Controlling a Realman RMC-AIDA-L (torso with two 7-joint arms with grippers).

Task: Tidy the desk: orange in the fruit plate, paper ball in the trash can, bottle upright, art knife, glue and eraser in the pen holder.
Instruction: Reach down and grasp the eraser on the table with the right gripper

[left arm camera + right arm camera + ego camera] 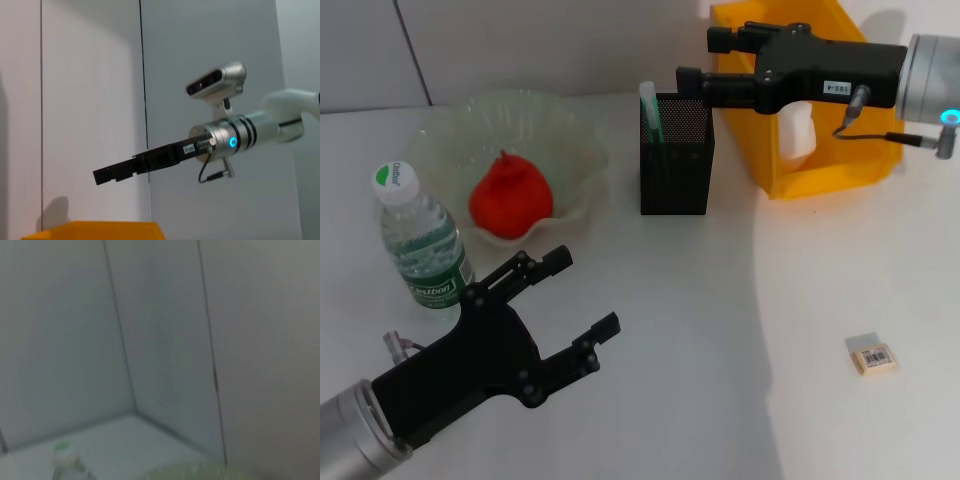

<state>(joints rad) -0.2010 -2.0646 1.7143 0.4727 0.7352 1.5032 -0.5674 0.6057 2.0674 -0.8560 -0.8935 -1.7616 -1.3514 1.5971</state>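
The orange lies in the clear fruit plate. The bottle stands upright beside the plate, and its cap shows in the right wrist view. A black mesh pen holder holds a slim white and green item; whether that is the art knife or the glue I cannot tell. The paper ball sits in the yellow trash can. The eraser lies on the table at the right. My right gripper hovers open and empty just above the holder. My left gripper is open and empty, well above the table in front of the bottle.
The right arm's body reaches over the trash can. In the left wrist view the right gripper shows from the side above the can's rim. A wall stands behind the table.
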